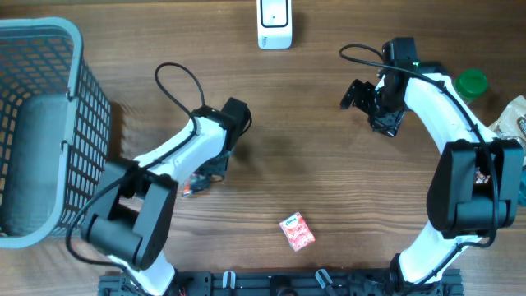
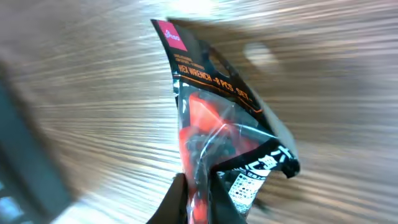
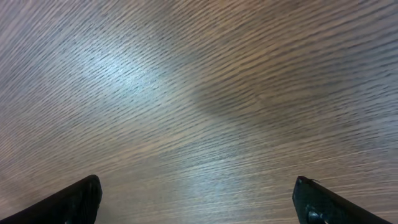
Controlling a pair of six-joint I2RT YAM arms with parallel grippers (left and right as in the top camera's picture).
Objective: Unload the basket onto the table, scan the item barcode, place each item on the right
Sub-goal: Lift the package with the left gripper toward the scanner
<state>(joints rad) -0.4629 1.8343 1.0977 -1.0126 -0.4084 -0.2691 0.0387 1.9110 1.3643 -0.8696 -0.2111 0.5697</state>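
My left gripper (image 2: 200, 190) is shut on the lower end of a clear packet (image 2: 214, 118) with black and red print, labelled as a hex wrench set. The packet stands up from the jaws, and a white printed label (image 2: 247, 185) shows on its lower right corner. From overhead only a red and white bit of the packet (image 1: 189, 188) peeks out under the left gripper (image 1: 204, 174). The white scanner (image 1: 274, 25) stands at the table's far edge. My right gripper (image 1: 359, 94) is open over bare wood, fingers (image 3: 78, 202) wide apart.
A grey-blue mesh basket (image 1: 49, 49) fills the left side. A small red packet (image 1: 297, 231) lies near the front centre. A green-lidded thing (image 1: 472, 81) and a snack bag (image 1: 513, 117) sit at the far right, behind the right arm.
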